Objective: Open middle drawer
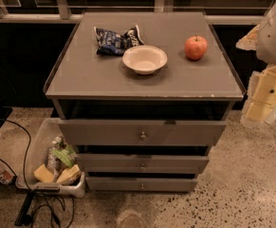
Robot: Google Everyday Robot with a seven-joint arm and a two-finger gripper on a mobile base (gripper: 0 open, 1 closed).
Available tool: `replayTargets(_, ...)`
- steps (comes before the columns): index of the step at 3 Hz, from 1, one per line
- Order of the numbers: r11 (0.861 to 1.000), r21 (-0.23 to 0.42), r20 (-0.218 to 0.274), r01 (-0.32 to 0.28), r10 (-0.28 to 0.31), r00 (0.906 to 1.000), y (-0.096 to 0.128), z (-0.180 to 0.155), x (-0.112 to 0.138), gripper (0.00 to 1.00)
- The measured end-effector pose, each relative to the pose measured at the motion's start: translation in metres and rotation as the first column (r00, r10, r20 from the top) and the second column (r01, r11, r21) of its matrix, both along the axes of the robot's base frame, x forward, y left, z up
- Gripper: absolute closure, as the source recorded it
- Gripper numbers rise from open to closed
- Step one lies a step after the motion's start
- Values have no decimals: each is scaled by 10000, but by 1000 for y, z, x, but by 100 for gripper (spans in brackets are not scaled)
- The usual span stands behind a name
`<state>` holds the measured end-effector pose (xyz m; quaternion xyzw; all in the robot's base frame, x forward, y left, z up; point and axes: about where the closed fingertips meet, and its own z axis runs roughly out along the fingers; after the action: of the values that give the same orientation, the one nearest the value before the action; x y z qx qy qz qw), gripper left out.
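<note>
The grey-brown cabinet (80,80) has three drawer fronts stacked one above the other. The middle drawer (109,163) is a low, wide panel with a small brass knob (142,166). It sits between the wider top drawer (104,132) and the narrower bottom drawer (118,184). The top drawer stands out from the cabinet, with a dark gap above it. My gripper (263,101) hangs at the right edge of the view. It is beside the cabinet's right front corner, higher than the cabinet top and well away from the middle drawer's knob.
On the cabinet top lie a blue chip bag (115,40), a white bowl (144,59) and a red apple (196,47). A clear plastic bin (38,146) with snacks stands on the floor at the lower left. Black cables (26,146) run beside it. The floor is speckled.
</note>
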<state>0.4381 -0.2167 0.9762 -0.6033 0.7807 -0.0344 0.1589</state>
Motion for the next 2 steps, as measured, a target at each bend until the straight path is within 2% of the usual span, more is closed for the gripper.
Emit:
replayTargets(1, 10000, 0, 1, 0, 0, 10000, 0, 0, 0, 0)
replayTargets(2, 9989, 225, 116, -415, 412, 9991, 7, -10, 2, 0)
